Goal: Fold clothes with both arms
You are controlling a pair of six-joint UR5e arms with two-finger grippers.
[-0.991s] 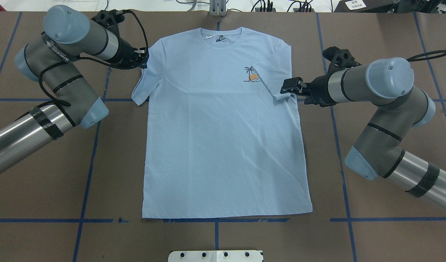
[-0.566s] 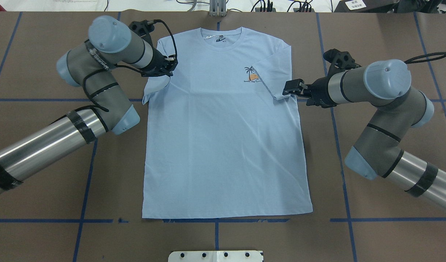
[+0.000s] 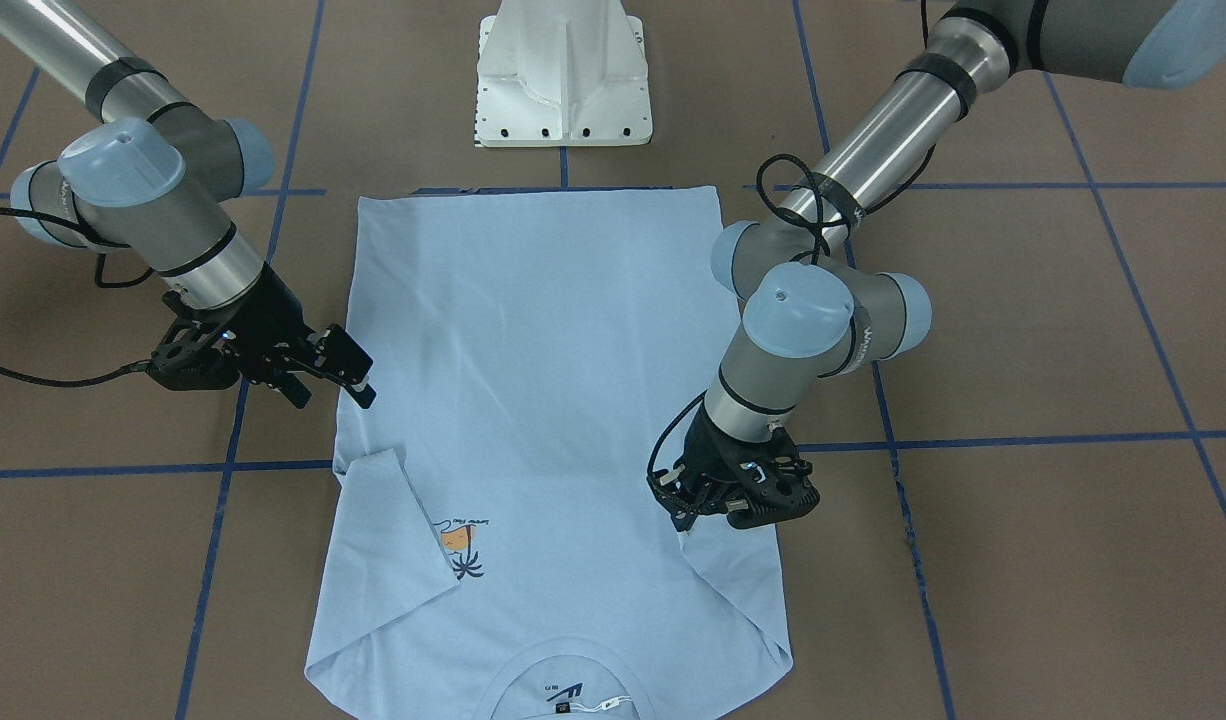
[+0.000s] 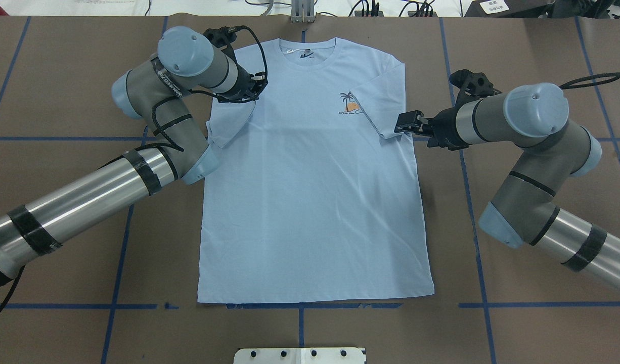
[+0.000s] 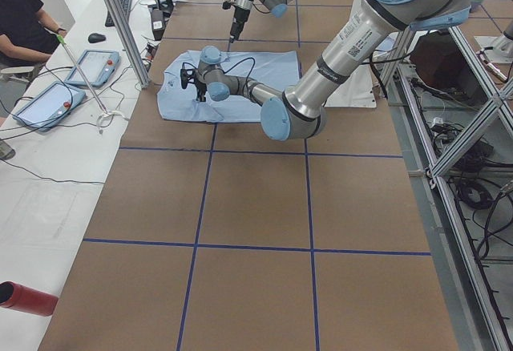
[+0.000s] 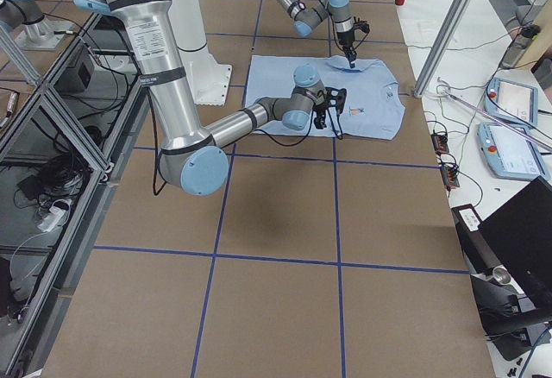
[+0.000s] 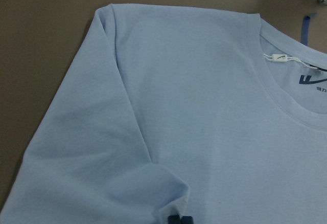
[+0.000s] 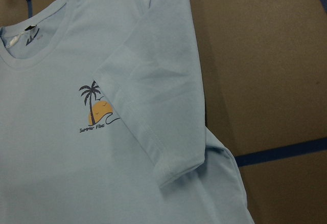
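Note:
The light blue T-shirt point(image 4: 310, 202) lies flat, collar at the far edge and palm print point(image 4: 350, 103) on the chest. My left gripper point(image 4: 254, 95) is shut on the shirt's left sleeve point(image 4: 229, 124) and holds it folded in over the shoulder. The left wrist view shows cloth bunched at the fingertips point(image 7: 176, 219). The shirt's other sleeve point(image 4: 386, 108) lies folded in beside the print. My right gripper point(image 4: 400, 123) hovers just off that sleeve's hem, open and empty. In the front-facing view it point(image 3: 353, 375) sits at the shirt's edge.
The white pedestal base point(image 3: 563, 80) stands at the robot's side of the brown table point(image 4: 517, 45), which is marked with blue tape lines. A metal bracket point(image 4: 302, 10) sits past the collar. An operator point(image 5: 24, 22) and tablets point(image 5: 96, 66) are beyond the far edge.
My left gripper has carried the left sleeve from outside the shirt's edge inward over the shoulder. My right gripper has drawn back slightly from the folded sleeve.

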